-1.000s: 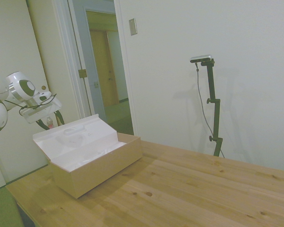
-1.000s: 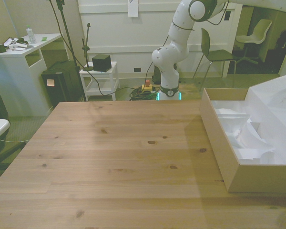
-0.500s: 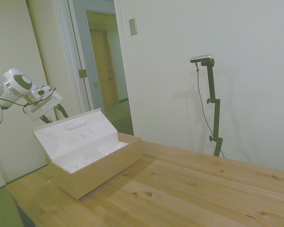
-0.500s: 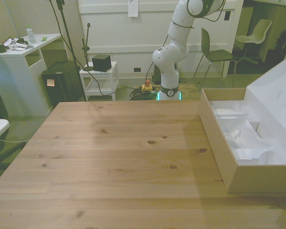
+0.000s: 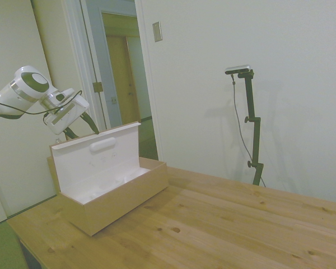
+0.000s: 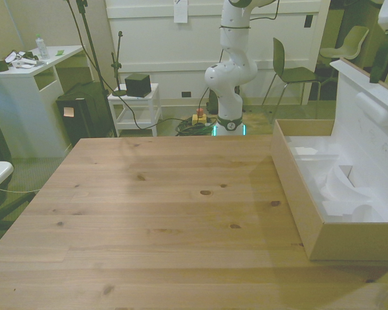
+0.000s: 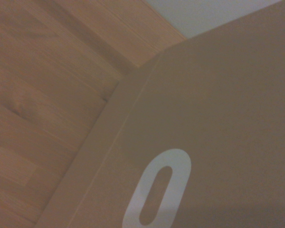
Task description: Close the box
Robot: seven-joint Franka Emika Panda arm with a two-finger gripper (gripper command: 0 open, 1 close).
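The gripper hangs behind the top edge of the raised lid, its dark fingers reaching down at the lid's back. They are wide apart. The white, rounded arm comes in from the side view's left with a thin black cable looped along it.

The lid stands almost upright on its hinge. Its inner face is smooth and white, with a raised oblong bump near the top. In the wrist view its outer face is plain tan card with a white-rimmed oval slot.

The box is a long tan cardboard trough with straight walls, lying at the side view's left end of the table and at the front view's right edge. Inside it sits crumpled white lining in folds and humps.

The table is pale knotty planks, bare beside the box.
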